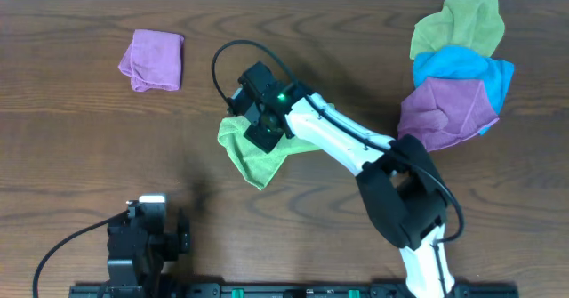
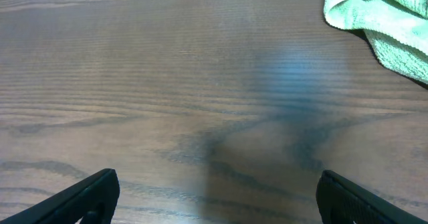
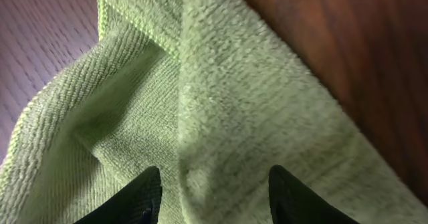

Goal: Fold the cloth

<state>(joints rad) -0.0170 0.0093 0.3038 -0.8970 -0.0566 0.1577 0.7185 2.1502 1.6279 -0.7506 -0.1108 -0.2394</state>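
Two fingers of the right gripper [image 3: 212, 200] are standing apart over the lime-green cloth [image 1: 253, 160], which is lying crumpled near the middle of the wooden table [image 1: 71, 138]; whether the tips are pressing into it is hard to say. The left gripper [image 2: 214, 207] is hovering over bare wood near the front edge, its fingers wide apart. A folded purple cloth [image 1: 153, 60] is sitting far left; an olive-green cloth [image 1: 458, 22], a blue cloth [image 1: 467, 71] and a second purple cloth [image 1: 444, 113] are lying heaped far right.
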